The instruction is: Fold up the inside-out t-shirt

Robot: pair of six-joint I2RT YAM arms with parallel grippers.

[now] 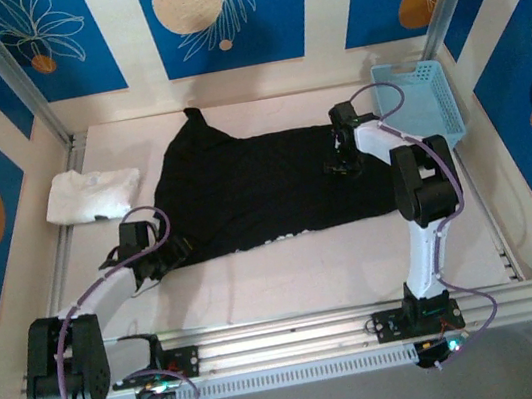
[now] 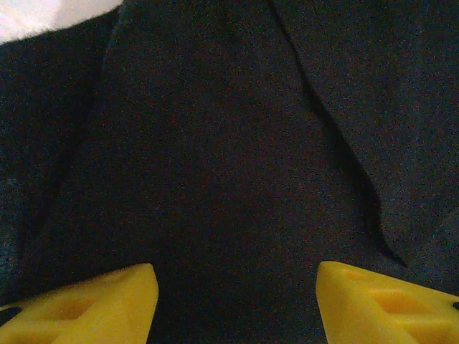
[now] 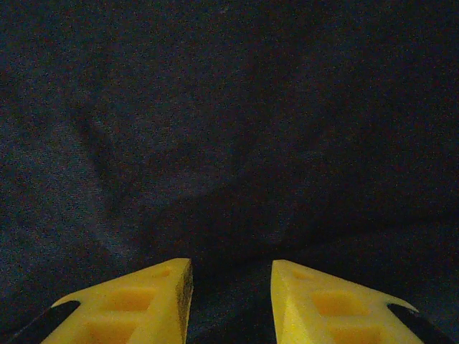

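— Yellow fingertips (image 2: 93,301) up close: left pincer (image 2: 237,287) spread wide above black cloth, holding nothing. Right pincer (image 3: 231,287) tips only a little apart, down at the cloth, nothing seen caught between them

— Whereabouts of the inside-out t-shirt (image 1: 265,190)?

— Laid out dark and mostly flat on the bench (image 1: 288,277), starting just beside the light-blue basket (image 1: 428,103) and stretching well away from it

— Step in hand?

— Seemingly taking hold for a first fold; no fold made yet, by the look of it. Next, probably: moving the right pincer across the cloth towards the left one's end, the shirt still lying flat and unfolded

— Anything in the way?

— Basket close by the right arm (image 1: 416,186), so little room for swinging outward. White t-shirt (image 1: 93,194) well apart from the basket, past the black shirt's far end, near enough to the left pincer for snagging. Also a loose flap (image 2: 373,143) lying over the cloth under that pincer, worth smoothing first
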